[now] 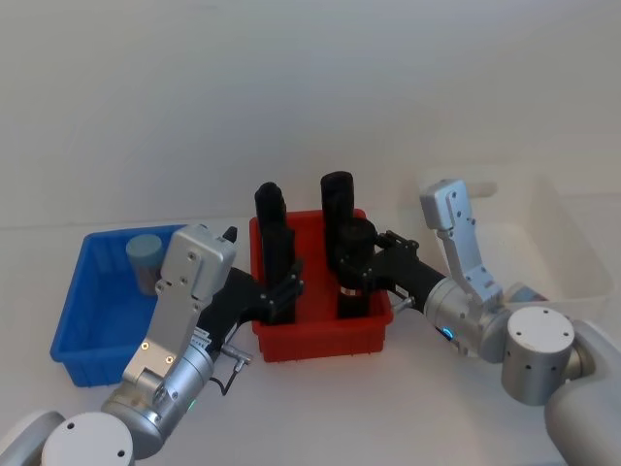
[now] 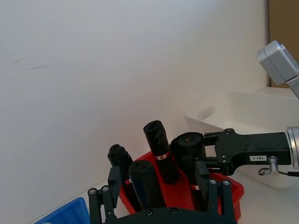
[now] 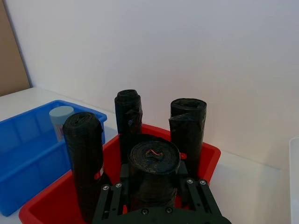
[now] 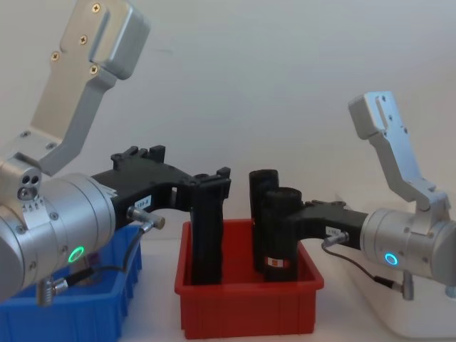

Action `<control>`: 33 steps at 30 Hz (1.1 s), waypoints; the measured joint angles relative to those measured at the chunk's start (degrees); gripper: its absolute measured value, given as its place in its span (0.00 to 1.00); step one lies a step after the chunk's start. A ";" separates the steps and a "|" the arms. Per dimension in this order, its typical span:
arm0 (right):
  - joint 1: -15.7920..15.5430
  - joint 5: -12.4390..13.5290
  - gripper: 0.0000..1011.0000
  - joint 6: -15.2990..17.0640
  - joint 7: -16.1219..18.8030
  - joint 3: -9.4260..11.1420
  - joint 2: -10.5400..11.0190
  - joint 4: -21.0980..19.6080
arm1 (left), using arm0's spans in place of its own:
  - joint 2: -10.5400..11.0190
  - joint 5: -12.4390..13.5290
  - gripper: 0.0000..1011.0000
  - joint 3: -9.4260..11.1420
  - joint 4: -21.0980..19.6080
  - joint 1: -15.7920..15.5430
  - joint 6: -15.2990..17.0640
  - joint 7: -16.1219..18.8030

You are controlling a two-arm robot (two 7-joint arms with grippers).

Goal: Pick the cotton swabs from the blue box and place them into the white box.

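Blue box: I see a bright blue plastic bin [image 1: 92,311] with a thick rim at my left on the white table [image 1: 320,408].
Cotton swabs: one small jar with a pale blue round lid [image 1: 146,254] stands in the blue box's far corner; the right wrist view shows it too [image 3: 60,117].
White box: a glossy white tub [image 1: 558,233] with rounded edges sits at my right, well apart from the blue box.
Red bin: a ribbed red plastic bin [image 1: 320,335] lies between the two boxes, holding four tall black cylinders [image 3: 128,116] with crinkled, matte wrapping.
Left gripper: my left pincer [image 1: 283,291] is open around the near-left black cylinder [image 4: 208,235] in the red bin, fingers on either side of it.
Right gripper: my right pincer [image 1: 351,277] is closing around the near-right black cylinder [image 4: 279,235], upright in the bin.
Obstruction: both arms reach over the red bin; the jar stands apart from both.
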 joint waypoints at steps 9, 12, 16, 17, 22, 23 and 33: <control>-0.49 0.97 0.53 -0.29 0.32 0.23 0.22 -1.66 | 0.00 0.00 0.99 0.00 0.00 0.00 0.00 0.00; -1.22 1.30 0.53 -0.04 0.17 0.31 0.52 -3.52 | 0.00 0.00 0.99 0.00 0.00 0.00 0.00 0.00; -2.32 1.63 0.53 0.26 -0.17 0.41 0.95 -6.24 | 0.00 0.00 0.99 0.00 0.00 0.00 0.00 0.00; -2.87 1.81 0.53 0.45 -0.42 0.47 1.16 -7.69 | 0.00 0.00 0.99 0.00 0.00 0.00 0.00 0.00; -4.90 2.27 0.53 1.21 -1.53 0.63 1.98 -12.87 | 0.00 0.00 0.99 0.00 0.00 0.00 0.00 0.00; -5.56 2.37 0.53 1.45 -2.00 0.70 2.26 -14.54 | 0.00 0.00 0.99 0.00 0.00 0.00 0.00 0.00; -9.62 2.87 0.53 3.02 -5.49 1.22 4.12 -24.97 | 0.00 0.00 0.99 0.00 0.00 0.00 0.00 0.00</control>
